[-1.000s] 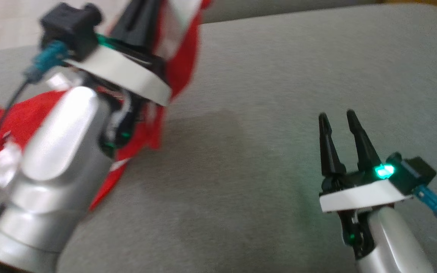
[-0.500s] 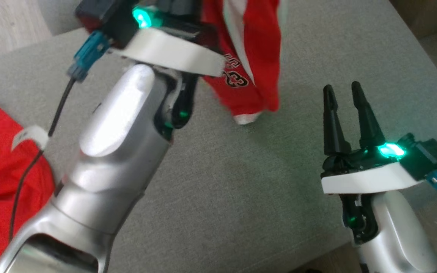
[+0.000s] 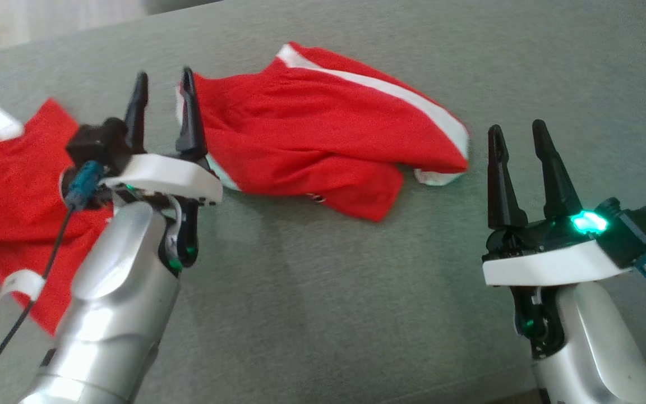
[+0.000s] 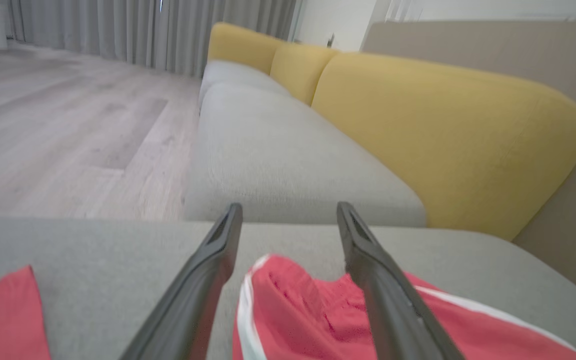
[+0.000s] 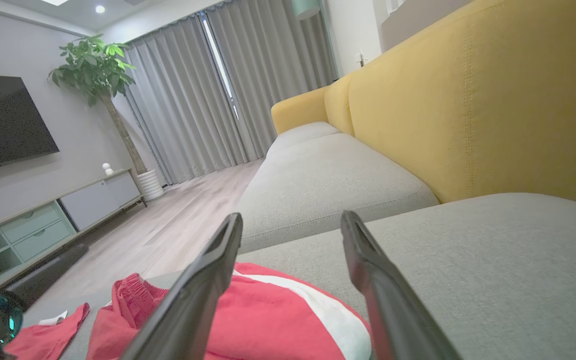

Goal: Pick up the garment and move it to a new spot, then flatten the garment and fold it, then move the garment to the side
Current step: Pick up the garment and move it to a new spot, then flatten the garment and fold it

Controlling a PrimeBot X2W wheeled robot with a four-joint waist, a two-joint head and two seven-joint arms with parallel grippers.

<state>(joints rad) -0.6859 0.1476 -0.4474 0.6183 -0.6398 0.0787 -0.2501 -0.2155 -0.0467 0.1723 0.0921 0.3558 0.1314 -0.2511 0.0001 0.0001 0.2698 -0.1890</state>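
Dropped since earlier, the garment (image 3: 323,134) is lying crumpled near the cushion's (image 3: 328,314) far edge; left gripper (image 3: 165,74) and right gripper (image 3: 516,127) are standing spread, empty; light, limp cloth is probably gripping best at hem corners.

Grey cushion (image 3: 323,292): red garment (image 3: 312,129) w/ white stripe ctr; 2nd red cloth (image 3: 9,185) left.

Spread wide, the left end effector (image 4: 289,205) hangs over the white-trimmed red garment (image 4: 308,305) on the grey sofa seat (image 4: 93,250). Another red cloth (image 4: 3,315) lies lower left, yellow backrest (image 4: 443,135) beyond.
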